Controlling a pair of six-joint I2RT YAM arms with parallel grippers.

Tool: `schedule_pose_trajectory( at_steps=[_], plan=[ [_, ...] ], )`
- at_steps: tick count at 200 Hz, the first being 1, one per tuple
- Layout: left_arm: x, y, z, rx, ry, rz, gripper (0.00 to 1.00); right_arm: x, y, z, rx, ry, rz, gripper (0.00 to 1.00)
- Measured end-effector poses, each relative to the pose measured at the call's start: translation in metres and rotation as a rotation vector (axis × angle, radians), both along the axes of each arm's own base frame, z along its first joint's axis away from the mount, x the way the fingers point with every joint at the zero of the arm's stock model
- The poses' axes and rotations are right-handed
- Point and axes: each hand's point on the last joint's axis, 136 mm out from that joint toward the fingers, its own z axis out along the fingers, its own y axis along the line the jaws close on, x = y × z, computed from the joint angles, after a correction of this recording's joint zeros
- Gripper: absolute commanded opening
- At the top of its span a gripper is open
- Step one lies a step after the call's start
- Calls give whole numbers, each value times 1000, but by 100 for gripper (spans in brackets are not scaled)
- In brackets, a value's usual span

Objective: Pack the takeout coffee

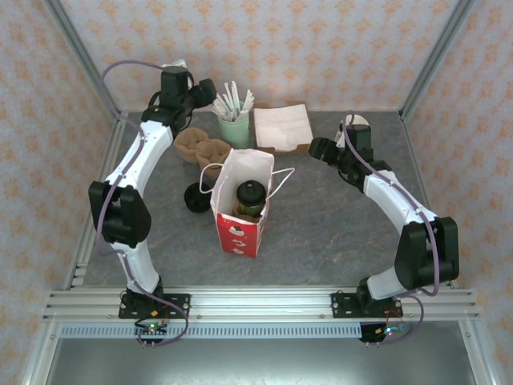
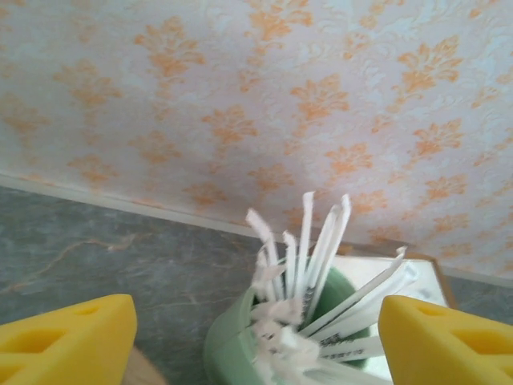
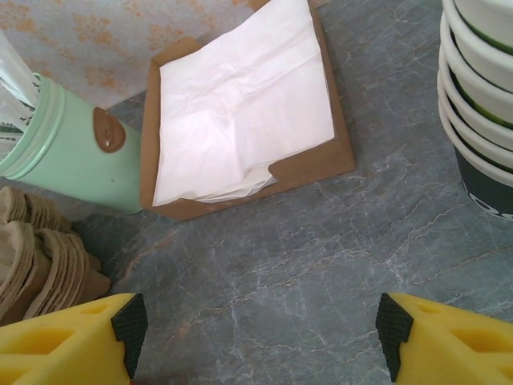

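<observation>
We see the takeout coffee standing upright inside the open red-and-white paper bag, its black lid facing up and its dark olive side visible below the bag's rim. The bag stands near the middle of the grey desk, between the two arms.

The left end effector hangs over the back of the desk, left of centre, spread wide with nothing in it. In its wrist view the left end effector has its yellow fingers at either edge, and the mint-green holder of wrapped straws lies ahead between them, untouched.

The right end effector is also spread wide and empty. From its wrist camera the right end effector hovers over bare desk, with white napkins in a brown cardboard tray beyond it. The green holder is to the left of the tray, the brown pulp cup carriers are nearer on that side, and a stack of paper cups is at the right edge.

A low black lid piece lies on the desk just left of the bag
</observation>
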Motion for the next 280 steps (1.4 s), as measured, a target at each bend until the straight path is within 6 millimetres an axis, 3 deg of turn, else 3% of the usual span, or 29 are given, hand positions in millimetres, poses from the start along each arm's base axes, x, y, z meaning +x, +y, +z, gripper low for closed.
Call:
schedule_pose_trajectory(
  at_steps=[42, 88, 136, 186, 254, 280],
  plan=[
    [39, -6, -12, -24, 32, 12, 55, 0, 3, 3, 10, 1, 14, 75],
    [70, -10, -43, -78, 99, 30, 52, -3, 4, 1, 11, 15, 22, 75],
    [85, 0, -62, -161, 130, 78, 46, -4, 4, -1, 9, 24, 22, 74],
    [102, -1, -62, -241, 108, 68, 38, -2, 5, -3, 4, 31, 29, 73],
    [105, -6, -80, -288, 143, 63, 36, -2, 6, -6, 5, 42, 32, 73],
    [106, -6, -82, -301, 146, 66, 31, -1, 6, -7, 4, 46, 32, 72]
  ],
)
